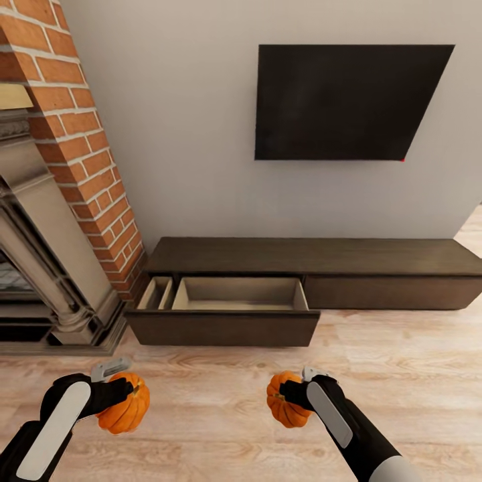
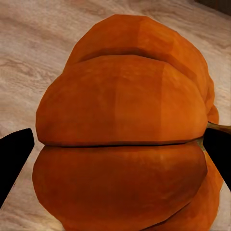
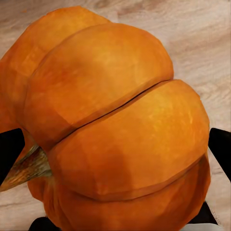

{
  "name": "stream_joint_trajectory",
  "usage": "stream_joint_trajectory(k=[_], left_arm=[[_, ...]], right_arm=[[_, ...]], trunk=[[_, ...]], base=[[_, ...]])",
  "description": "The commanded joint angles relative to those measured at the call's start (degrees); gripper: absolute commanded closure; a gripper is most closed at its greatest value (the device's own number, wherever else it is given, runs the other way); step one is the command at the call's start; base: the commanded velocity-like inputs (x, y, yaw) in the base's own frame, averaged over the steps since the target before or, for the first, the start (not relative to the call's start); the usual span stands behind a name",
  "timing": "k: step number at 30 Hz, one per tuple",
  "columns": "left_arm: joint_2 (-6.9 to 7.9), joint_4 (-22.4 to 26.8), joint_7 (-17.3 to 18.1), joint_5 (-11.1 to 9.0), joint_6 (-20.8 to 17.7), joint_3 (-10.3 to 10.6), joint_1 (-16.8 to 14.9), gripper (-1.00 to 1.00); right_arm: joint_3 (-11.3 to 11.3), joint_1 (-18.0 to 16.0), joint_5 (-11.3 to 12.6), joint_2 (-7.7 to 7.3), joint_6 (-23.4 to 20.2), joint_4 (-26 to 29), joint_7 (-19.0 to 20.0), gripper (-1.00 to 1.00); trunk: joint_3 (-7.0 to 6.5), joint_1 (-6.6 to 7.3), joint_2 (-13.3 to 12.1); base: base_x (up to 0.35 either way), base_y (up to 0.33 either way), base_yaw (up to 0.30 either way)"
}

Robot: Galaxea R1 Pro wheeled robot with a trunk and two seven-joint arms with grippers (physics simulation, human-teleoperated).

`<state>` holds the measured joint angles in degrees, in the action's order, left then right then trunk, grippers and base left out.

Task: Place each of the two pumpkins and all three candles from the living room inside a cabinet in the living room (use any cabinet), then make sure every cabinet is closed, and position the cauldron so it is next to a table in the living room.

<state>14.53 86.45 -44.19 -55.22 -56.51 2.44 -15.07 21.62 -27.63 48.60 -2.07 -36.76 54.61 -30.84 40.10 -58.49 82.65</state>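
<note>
the two pumpkins, one (image 1: pixel 126 410) and the other (image 1: pixel 286 402), are bright orange with dark lines between their bumps. the cabinet (image 1: pixel 375 268) is dark brown, and its open drawer (image 1: pixel 234 294) is light tan inside. the floor (image 1: pixel 415 375) is pale wood with streaks. the fireplace bricks (image 1: pixel 87 147) are red-orange. the screen (image 1: pixel 345 100) is black.

Count, head view: two pumpkins, one at left (image 1: pixel 124 405), one at right (image 1: pixel 286 400). Two grippers, left (image 1: pixel 110 388) and right (image 1: pixel 304 388). One cabinet (image 1: pixel 314 264), one drawer (image 1: pixel 224 311) open. One wall screen (image 1: pixel 345 100). One brick fireplace (image 1: pixel 60 201).
</note>
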Motion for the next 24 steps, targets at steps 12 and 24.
stream_joint_trajectory(k=[12, 24], left_arm=[[-0.15, 0.03, -0.55, -0.54, -0.01, 0.11, -0.05, 1.00], [-0.23, 0.03, -0.55, -0.56, 0.04, 0.17, -0.05, 1.00]], right_arm=[[0.15, -0.04, 0.88, -0.15, -0.07, 2.34, -0.63, 1.00], [0.17, -0.06, 0.89, -0.13, -0.06, 2.25, -0.62, 1.00]], trunk=[[0.05, -0.02, 0.03], [0.05, -0.02, 0.03]], base=[[0.266, 0.233, -0.001], [0.317, 0.080, -0.217]])
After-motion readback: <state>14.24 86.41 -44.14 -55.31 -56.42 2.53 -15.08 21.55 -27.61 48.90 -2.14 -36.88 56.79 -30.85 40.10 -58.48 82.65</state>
